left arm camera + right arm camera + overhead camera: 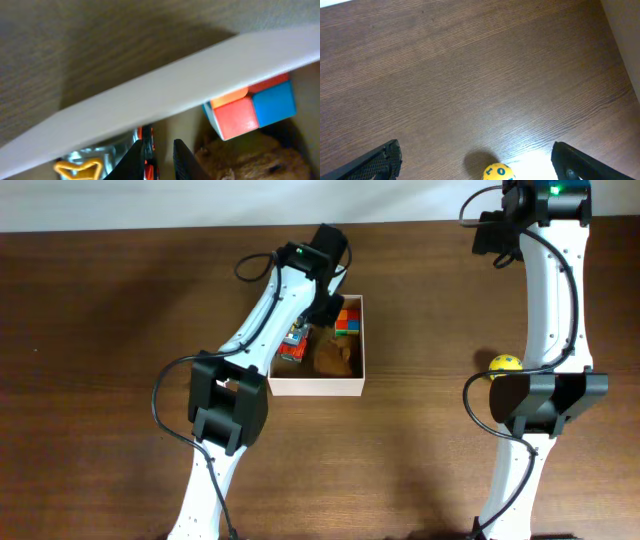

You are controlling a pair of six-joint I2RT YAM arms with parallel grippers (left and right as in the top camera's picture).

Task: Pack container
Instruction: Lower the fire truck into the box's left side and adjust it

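Dark wood table [100,330], my left gripper [159,147] low inside the container [318,386] mid-table, jaws nearly together (can't tell if gripping the red toy [148,150]), colour cube [250,107] beside, my right gripper [475,150] spread wide, holding nothing, over yellow ball [497,172]

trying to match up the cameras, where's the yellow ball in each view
Overhead: the yellow ball lies right of centre, against the right arm, which hides part of it.
Left wrist: not in it.
Right wrist: bottom edge, just right of the middle, cut off by the frame.
Shared landmark: the dark wood table, seen in all three views.
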